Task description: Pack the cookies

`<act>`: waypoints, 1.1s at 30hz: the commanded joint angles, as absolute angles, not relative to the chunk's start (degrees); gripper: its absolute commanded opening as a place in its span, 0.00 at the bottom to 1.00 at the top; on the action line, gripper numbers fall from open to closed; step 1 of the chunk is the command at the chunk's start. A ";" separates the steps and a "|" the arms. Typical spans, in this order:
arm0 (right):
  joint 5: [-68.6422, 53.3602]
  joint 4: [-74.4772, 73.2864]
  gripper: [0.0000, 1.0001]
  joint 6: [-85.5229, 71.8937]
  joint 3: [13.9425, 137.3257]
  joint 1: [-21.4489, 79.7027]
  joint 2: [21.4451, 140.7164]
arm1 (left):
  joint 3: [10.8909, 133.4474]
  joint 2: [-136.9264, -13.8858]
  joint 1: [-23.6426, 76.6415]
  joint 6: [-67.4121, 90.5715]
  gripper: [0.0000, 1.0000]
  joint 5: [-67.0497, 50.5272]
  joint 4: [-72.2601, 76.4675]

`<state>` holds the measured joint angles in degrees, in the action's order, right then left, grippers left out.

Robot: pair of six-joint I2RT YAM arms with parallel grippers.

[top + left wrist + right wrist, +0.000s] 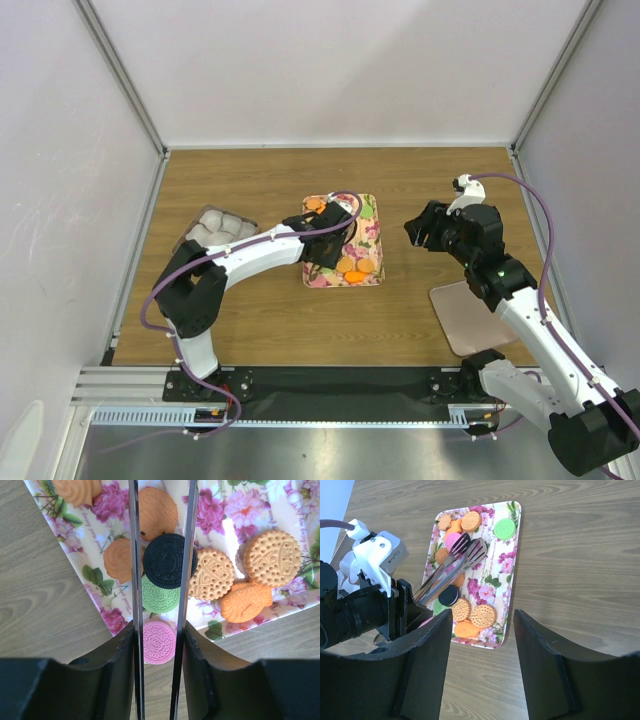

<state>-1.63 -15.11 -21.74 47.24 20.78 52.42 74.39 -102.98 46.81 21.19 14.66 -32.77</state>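
**Tongs Over the Cookie Tray**

At the far left of the desk (250, 320) we see a container of white paper cups (215, 228). Beside it the left arm reaches across to the floral tray (512, 560). Its left gripper (158, 636) is clenched on a pair of metal tongs (450, 570), whose two blades run out over the tray. The cookies lie on or at that tray. Between the blades we see a black cookie (165, 560) overlapping a green cookie (160, 594), with a pink cookie (159, 641) at the tray's near edge. Whether the tongs touch any of them we cannot tell. Right of the blades lie two tan biscuits (214, 574) and an orange fish-shaped cookie (246, 601). Further right the right gripper (482, 620) hovers beside the tray, released, jaws apart and holding nothing. Nearer the arm bases a pale flat sheet (468, 315) lies on the desk.
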 commanded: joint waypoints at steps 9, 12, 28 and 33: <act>-2.29 -13.89 0.56 -20.74 47.72 19.51 51.06 | 77.43 -96.87 47.29 19.34 0.37 15.56 -33.57; -2.63 -14.15 0.56 -20.74 47.72 18.46 50.89 | 76.47 -92.75 47.20 19.95 0.38 15.12 -33.57; -7.47 -15.03 0.55 -20.30 48.69 17.05 54.23 | 65.05 -71.38 34.65 25.75 0.37 20.14 -44.38; -9.58 -14.50 0.54 -20.65 48.60 17.05 55.02 | 61.35 -66.62 22.78 24.53 0.38 18.02 -45.26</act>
